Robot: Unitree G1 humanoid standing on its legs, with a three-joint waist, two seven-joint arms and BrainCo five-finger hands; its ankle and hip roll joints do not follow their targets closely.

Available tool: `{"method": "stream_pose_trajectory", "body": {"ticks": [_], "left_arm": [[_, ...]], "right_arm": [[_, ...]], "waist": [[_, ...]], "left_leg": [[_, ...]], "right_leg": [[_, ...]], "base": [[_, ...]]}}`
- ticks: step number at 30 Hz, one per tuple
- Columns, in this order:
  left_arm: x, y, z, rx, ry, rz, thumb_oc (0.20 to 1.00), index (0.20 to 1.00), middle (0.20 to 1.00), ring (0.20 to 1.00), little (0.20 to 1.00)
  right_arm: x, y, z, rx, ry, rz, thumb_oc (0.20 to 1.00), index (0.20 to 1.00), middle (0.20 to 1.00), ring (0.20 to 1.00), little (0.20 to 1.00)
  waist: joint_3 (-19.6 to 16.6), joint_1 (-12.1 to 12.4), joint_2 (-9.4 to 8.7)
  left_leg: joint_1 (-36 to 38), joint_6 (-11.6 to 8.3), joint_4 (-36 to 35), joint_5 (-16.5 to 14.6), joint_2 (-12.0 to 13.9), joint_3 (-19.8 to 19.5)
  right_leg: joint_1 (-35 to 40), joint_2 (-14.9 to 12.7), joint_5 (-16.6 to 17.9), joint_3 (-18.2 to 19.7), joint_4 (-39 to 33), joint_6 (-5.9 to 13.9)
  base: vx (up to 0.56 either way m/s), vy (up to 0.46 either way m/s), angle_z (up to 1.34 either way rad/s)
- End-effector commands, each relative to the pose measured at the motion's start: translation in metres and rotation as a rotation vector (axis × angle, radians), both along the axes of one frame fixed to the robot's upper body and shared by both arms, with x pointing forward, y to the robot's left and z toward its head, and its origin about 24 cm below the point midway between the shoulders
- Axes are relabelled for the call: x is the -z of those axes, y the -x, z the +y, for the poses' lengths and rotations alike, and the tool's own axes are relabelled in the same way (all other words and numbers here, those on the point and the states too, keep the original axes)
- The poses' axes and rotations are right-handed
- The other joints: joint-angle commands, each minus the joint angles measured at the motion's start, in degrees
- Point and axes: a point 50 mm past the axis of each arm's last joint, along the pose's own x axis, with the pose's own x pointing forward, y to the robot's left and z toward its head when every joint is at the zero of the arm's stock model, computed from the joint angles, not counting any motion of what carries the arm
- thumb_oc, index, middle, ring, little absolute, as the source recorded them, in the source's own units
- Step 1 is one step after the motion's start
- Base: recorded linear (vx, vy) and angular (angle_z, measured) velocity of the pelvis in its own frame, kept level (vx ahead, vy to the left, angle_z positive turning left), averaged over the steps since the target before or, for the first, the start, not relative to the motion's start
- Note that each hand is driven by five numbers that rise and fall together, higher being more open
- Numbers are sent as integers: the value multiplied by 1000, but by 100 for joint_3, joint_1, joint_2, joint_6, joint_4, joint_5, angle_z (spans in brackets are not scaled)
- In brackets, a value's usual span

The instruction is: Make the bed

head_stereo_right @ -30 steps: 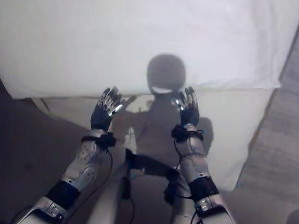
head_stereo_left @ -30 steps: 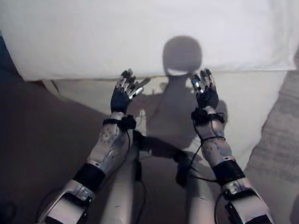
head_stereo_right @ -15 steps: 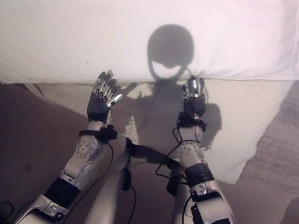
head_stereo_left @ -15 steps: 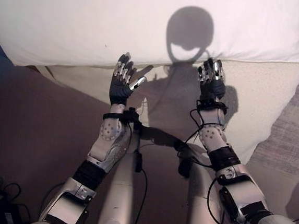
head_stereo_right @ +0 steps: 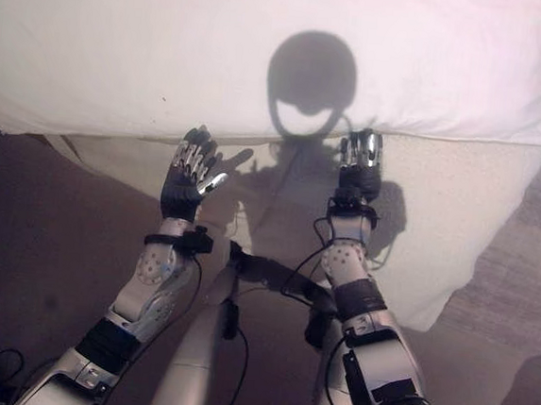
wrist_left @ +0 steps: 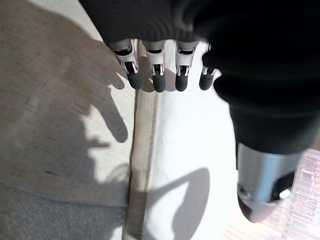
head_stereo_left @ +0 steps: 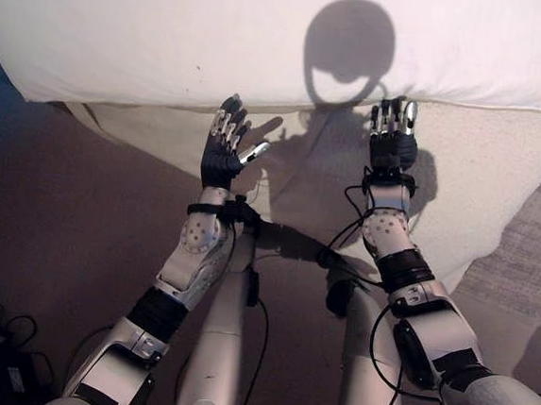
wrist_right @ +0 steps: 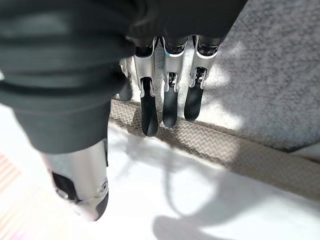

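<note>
1. Where the head views look down, a white duvet covers the bed top above a beige mattress side; left hand and right hand, fingers straight, sit at its edge.
2. Left wrist view: fingers extended over the duvet edge.
3. Right wrist view: fingers extended likewise.

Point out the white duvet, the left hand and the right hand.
white duvet (head_stereo_left: 172, 33), left eye view, its top surface.
left hand (head_stereo_left: 222, 160), left eye view, its dark palm.
right hand (head_stereo_left: 392, 147), left eye view, its dark back.
</note>
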Motion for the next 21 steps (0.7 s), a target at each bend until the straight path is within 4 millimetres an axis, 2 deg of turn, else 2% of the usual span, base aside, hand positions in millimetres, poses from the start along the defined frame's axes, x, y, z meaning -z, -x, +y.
{"method": "stream_pose_trajectory", "body": {"ticks": [1, 8, 16, 21], "left_arm": [[-33, 14, -7, 48, -25, -186, 1000, 1000, 1000, 1000, 1000], [-33, 16, -4, 35, -30, -197, 1000, 1000, 1000, 1000, 1000], [-34, 19, -1, 31, -37, -214, 1000, 1000, 1000, 1000, 1000], [-33, 20, 2, 19, -47, -213, 1000, 1000, 1000, 1000, 1000]], "right_arm": [[-7, 3, -16, 61, -37, -38, 1000, 1000, 1000, 1000, 1000], [-10, 10, -38, 144, -48, -66, 1000, 1000, 1000, 1000, 1000], [-23, 20, -62, 271, -58, -131, 1000, 1000, 1000, 1000, 1000], [-30, 29, -65, 306, -119, -188, 1000, 1000, 1000, 1000, 1000]], "waist": [[-90, 172, -148], [-90, 81, -186], [-90, -35, -227], [-90, -108, -251]], "left_leg": [[153, -332, 508, -881, -78, 126], [149, -300, 539, -914, -97, 154], [169, -244, 554, -977, -101, 246], [188, -226, 580, -1017, -106, 287]], "right_leg": [[370, -175, 1184, -55, -1140, 697], [337, -179, 1194, -21, -1127, 703], [291, -165, 1243, 100, -1164, 728], [270, -151, 1239, 146, -1170, 720]], "base": [[0, 0, 0], [0, 0, 0], [1, 7, 0], [1, 2, -1]]}}
